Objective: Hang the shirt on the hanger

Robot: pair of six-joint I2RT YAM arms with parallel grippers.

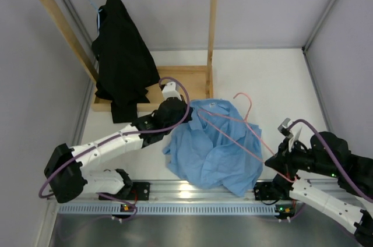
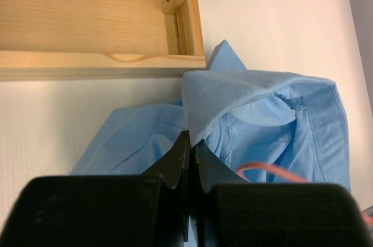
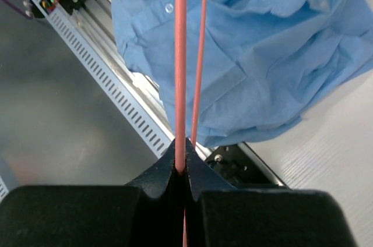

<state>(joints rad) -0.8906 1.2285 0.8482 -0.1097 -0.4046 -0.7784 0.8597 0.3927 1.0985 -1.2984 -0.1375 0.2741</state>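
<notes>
The shirt (image 1: 213, 148) lies crumpled on the worktop (image 1: 274, 78) between the two arms. Its far edge sits just beside the foot of the wooden rack (image 1: 192, 75), and its near hem spills over the slotted metal rail (image 1: 175, 200) by the arm bases. The left claw (image 2: 191, 142) is clenched on a raised fold of blue cloth near the collar. This is probably to lift that edge off the rest of the fabric so an opening can be found. The right claw (image 3: 182, 154) is clamped on one thin wire of the hanger (image 3: 180, 55) at its near corner. From there the pink frame reaches across the top of the shirt toward the collar, and in the overhead view its hook points away toward the back wall. Holding it by that corner looks meant to let the far end be steered into the neck or a shoulder. So far the wire appears to rest on the cloth rather than inside it, with the far tip in plain view. There is bare worktop to the right and beyond the hook for swinging the frame. The left side is tighter, hemmed in by the rack's base and the black garment (image 1: 122, 49) hanging above. The rail's edge under the hem could snag loose cloth.
</notes>
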